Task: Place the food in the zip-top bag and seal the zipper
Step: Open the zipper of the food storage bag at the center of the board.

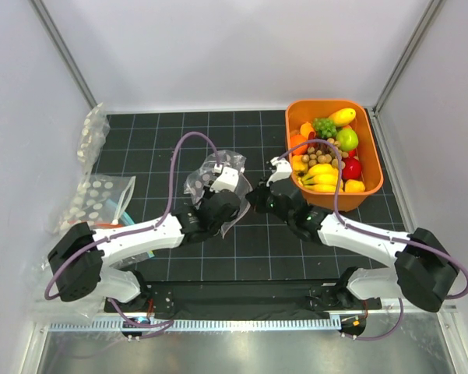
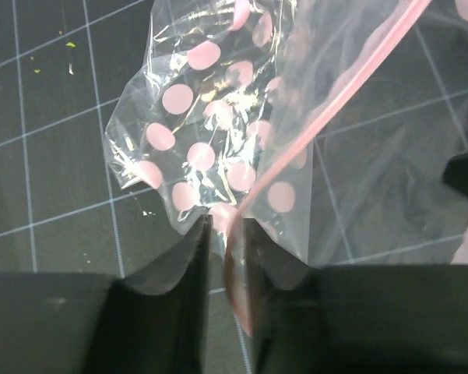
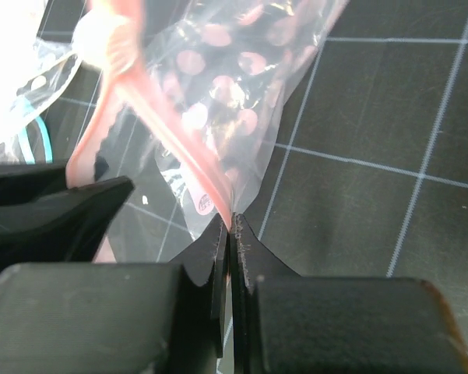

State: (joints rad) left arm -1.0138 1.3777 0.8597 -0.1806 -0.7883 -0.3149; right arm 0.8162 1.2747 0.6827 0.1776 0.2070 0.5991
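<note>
The zip-top bag (image 1: pixel 212 173) hangs crumpled over the black grid mat between both grippers, clear with pinkish dots (image 2: pixel 195 117). Its pink zipper (image 2: pixel 335 86) runs down into my left gripper (image 2: pixel 227 222). That gripper's jaws stand apart, with the strip lying against the right finger and not pinched. My right gripper (image 3: pixel 230 218) is shut on the zipper (image 3: pixel 171 132) at its fingertips, just right of the bag (image 3: pixel 234 70). Seen from above, the left gripper (image 1: pixel 210 187) is over the bag and the right gripper (image 1: pixel 257 195) at the bag's right edge. The food (image 1: pixel 327 152) sits piled in the orange tub.
The orange tub (image 1: pixel 375 167) stands at the back right, beside the right arm. Two other clear bags with white dots (image 1: pixel 93 199) (image 1: pixel 89 139) lie along the left edge of the mat. A black finger of the left gripper (image 3: pixel 62 206) crosses the right wrist view.
</note>
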